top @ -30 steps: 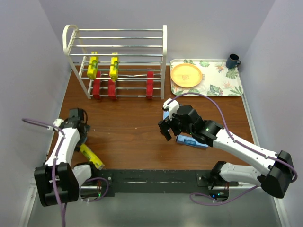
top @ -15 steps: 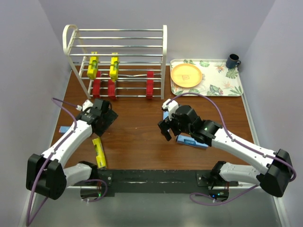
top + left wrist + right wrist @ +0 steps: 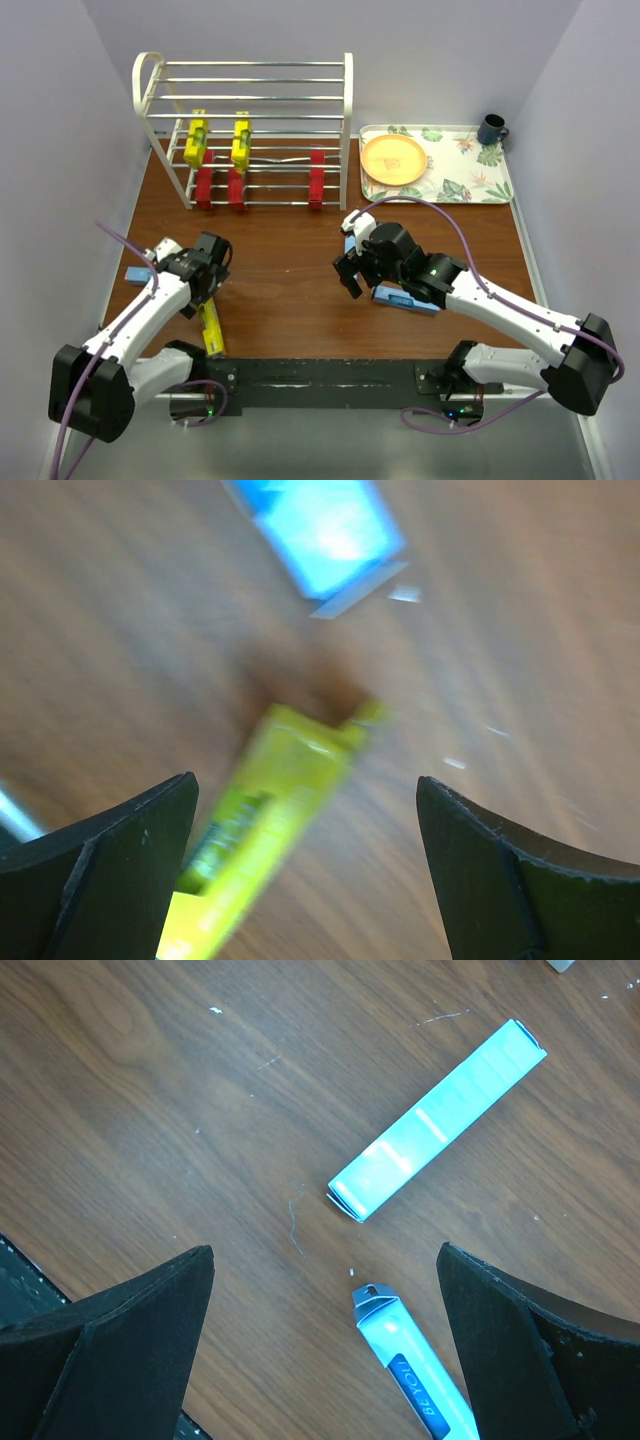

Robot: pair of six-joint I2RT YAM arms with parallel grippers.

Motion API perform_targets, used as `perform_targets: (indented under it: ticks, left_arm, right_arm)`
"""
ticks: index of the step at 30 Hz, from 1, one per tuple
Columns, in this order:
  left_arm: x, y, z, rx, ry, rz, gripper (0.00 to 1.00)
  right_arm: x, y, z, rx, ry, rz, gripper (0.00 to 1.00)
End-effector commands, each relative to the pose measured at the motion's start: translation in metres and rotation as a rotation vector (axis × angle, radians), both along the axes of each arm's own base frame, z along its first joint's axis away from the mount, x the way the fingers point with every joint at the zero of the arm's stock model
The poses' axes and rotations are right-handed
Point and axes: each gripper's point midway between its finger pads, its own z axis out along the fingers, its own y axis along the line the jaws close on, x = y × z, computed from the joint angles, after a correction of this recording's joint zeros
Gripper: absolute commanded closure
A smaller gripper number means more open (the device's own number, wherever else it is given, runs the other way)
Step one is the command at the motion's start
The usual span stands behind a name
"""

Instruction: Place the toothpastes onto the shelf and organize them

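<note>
The white wire shelf (image 3: 245,100) stands at the back left. Two yellow toothpastes (image 3: 196,143) (image 3: 241,143) lie on its middle tier and three red ones (image 3: 204,186) (image 3: 236,188) (image 3: 316,180) on the tier below. A third yellow carton (image 3: 210,328) (image 3: 270,810) lies on the table, and my left gripper (image 3: 203,292) (image 3: 305,780) hovers open over its end, in a blurred view. One light blue carton (image 3: 138,274) (image 3: 320,525) lies just to its left. My right gripper (image 3: 350,278) (image 3: 325,1248) is open above two more blue cartons (image 3: 437,1120) (image 3: 415,1380).
A floral tray (image 3: 470,170) at the back right carries an orange plate (image 3: 394,158), with a dark mug (image 3: 491,129) at its far corner. Grey walls close in the brown table on the left, back and right. The black base rail (image 3: 320,382) runs along the near edge.
My left arm swung up towards the shelf, then came back down over the loose yellow carton, which shifted and turned on the table. The right arm has not moved.
</note>
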Motion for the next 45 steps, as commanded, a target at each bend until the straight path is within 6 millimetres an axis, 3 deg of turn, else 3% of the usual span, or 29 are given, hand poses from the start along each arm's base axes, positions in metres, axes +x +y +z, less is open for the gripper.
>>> perform_targets:
  ticks: [1, 2, 4, 10, 13, 16, 18, 20, 21, 23, 24, 26, 28, 33, 38, 45]
  left_arm:
    - [-0.015, 0.034, -0.009, 0.088, 0.015, 0.115, 0.05]
    - [-0.019, 0.034, -0.016, 0.063, 0.036, 0.108, 0.05]
    - [-0.007, 0.035, -0.021, 0.031, 0.026, 0.050, 0.06]
    - [0.031, -0.006, -0.025, -0.102, 0.007, -0.217, 0.09]
    - [0.049, -0.032, -0.013, -0.146, -0.035, -0.335, 0.13]
    - [0.069, -0.072, 0.006, -0.209, -0.093, -0.466, 0.16]
    - [0.075, -0.111, 0.010, -0.264, -0.111, -0.590, 0.16]
    - [0.088, -0.150, 0.028, -0.325, -0.176, -0.705, 0.16]
    - [0.083, -0.176, 0.026, -0.341, -0.163, -0.790, 0.16]
    - [0.088, -0.211, 0.040, -0.381, -0.204, -0.886, 0.16]
    - [0.079, -0.231, 0.034, -0.408, -0.170, -0.949, 0.16]
    - [0.077, -0.248, 0.040, -0.432, -0.176, -0.996, 0.16]
    - [0.075, -0.246, 0.042, -0.423, -0.178, -0.972, 0.16]
    - [0.081, -0.187, 0.053, -0.189, -0.188, -0.790, 0.14]
    - [0.072, -0.127, 0.047, -0.007, -0.078, -0.733, 0.09]
    - [0.048, -0.067, 0.034, -0.002, -0.022, -0.693, 0.05]
  right_arm:
    - [0.002, 0.001, 0.010, 0.023, -0.030, 0.005, 0.01]
    - [0.001, 0.001, 0.011, 0.025, -0.031, 0.007, 0.01]
    - [0.001, 0.001, 0.011, 0.025, -0.031, 0.003, 0.01]
    - [0.002, 0.001, 0.012, 0.022, -0.036, 0.001, 0.01]
    - [0.002, 0.000, 0.014, 0.024, -0.038, 0.000, 0.02]
    - [0.004, -0.002, 0.014, 0.016, -0.043, -0.011, 0.01]
    - [0.005, -0.002, 0.015, 0.015, -0.048, -0.015, 0.01]
    - [0.005, -0.003, 0.017, 0.015, -0.048, -0.019, 0.01]
    - [0.005, -0.002, 0.017, 0.017, -0.047, -0.019, 0.01]
    - [0.004, -0.001, 0.018, 0.023, -0.045, -0.013, 0.01]
    - [0.003, -0.001, 0.019, 0.025, -0.042, -0.011, 0.01]
    - [0.001, -0.001, 0.019, 0.032, -0.040, -0.008, 0.01]
    - [0.000, -0.002, 0.021, 0.043, -0.044, -0.007, 0.01]
    - [-0.003, -0.001, 0.021, 0.048, -0.032, -0.001, 0.01]
    - [-0.004, 0.001, 0.018, 0.042, -0.015, 0.010, 0.01]
    - [-0.005, 0.004, 0.015, 0.038, -0.001, 0.021, 0.01]
